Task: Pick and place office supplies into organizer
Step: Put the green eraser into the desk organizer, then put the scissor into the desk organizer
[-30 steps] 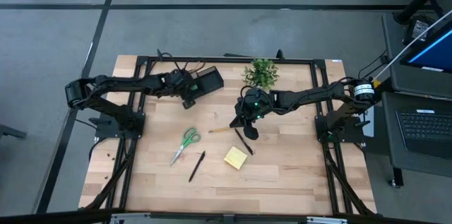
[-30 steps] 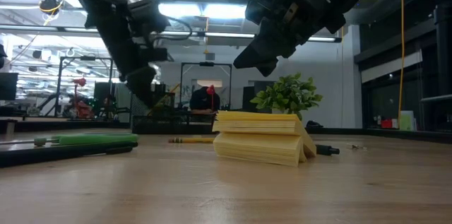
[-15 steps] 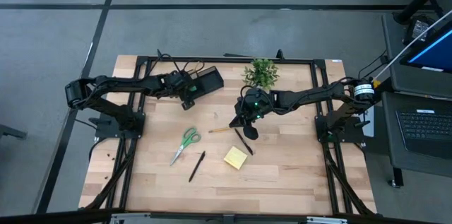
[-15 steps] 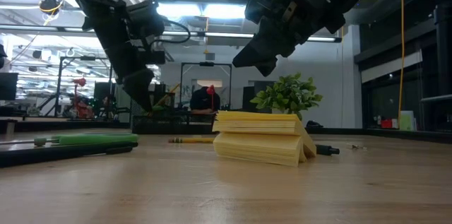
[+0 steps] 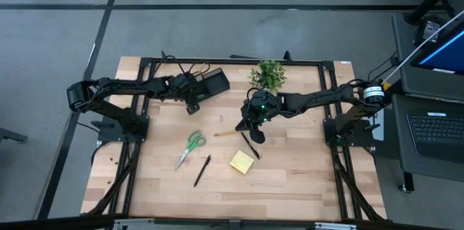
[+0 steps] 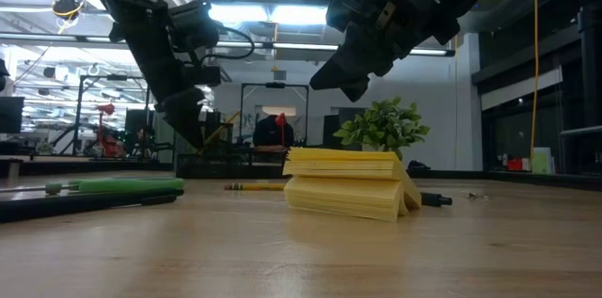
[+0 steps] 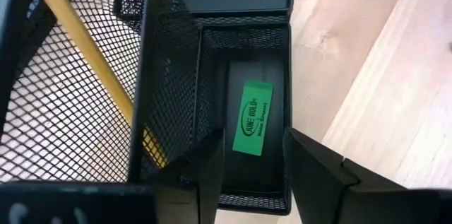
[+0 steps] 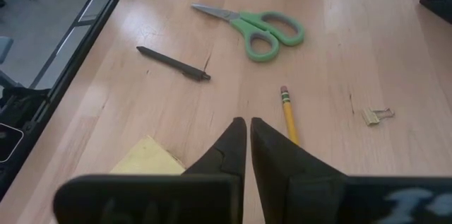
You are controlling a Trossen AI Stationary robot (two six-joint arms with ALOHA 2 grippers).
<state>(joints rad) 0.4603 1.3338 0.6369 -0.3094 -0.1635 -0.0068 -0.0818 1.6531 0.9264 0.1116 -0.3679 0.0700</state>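
Two dark jointed arms; the right arm [image 5: 319, 98] carried a green light, black cables, and tapered matte-black fingers [image 8: 224, 155].

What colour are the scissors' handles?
Green. The scissors show best in the right wrist view, lying on the table.

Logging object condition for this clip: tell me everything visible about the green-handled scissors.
The scissors have bright green plastic loop handles and plain metal blades. They lie flat and closed on the bare wooden table, left of centre in the high view, blades pointing toward the table's front-left. Nothing touches them: a black pen lies apart beside them, and neither claw is on them.
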